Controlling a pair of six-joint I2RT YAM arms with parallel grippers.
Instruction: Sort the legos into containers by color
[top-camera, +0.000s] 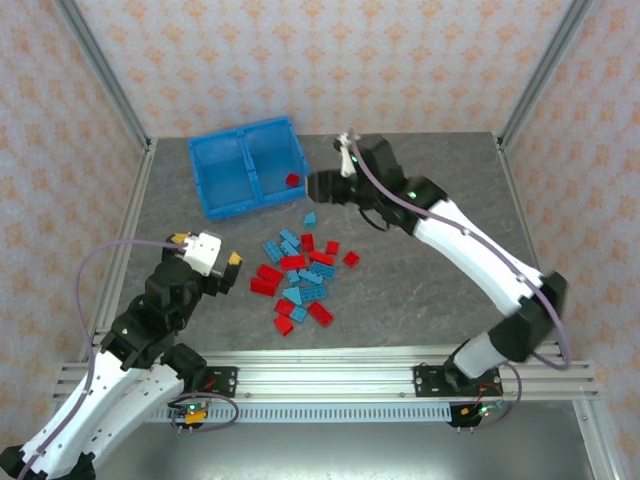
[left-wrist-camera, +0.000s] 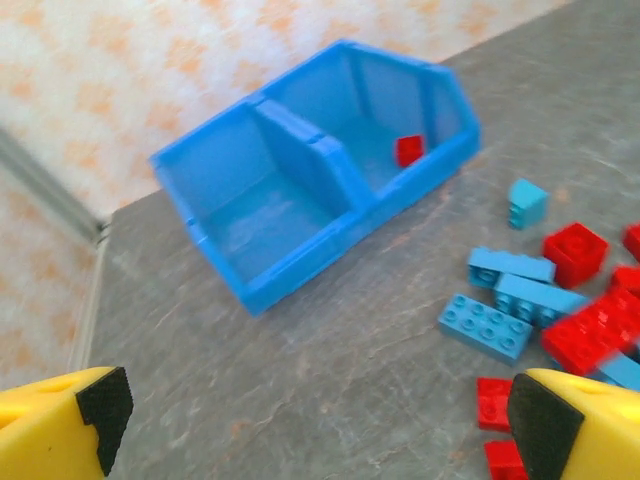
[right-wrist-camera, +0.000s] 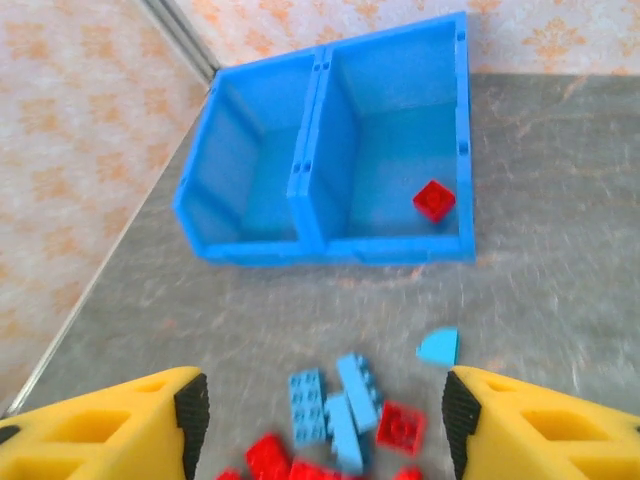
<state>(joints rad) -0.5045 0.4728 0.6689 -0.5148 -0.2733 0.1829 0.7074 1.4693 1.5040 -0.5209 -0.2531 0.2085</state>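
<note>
Watching my right fingers (right-wrist-camera: 150, 420), I see them parted and empty, hovering over the worktop (right-wrist-camera: 560, 300). The bin (right-wrist-camera: 320, 245) sits just ahead of them, with one red brick (right-wrist-camera: 434, 200) in its right compartment. Loose legos (right-wrist-camera: 345, 415) lie beneath them. My left fingers (left-wrist-camera: 560, 430) gape wide, holding nothing, with the bin ahead and legos to their right.

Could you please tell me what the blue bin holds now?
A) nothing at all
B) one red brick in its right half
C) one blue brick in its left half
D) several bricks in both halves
B: a single red brick lies in the bin's right half.
</note>
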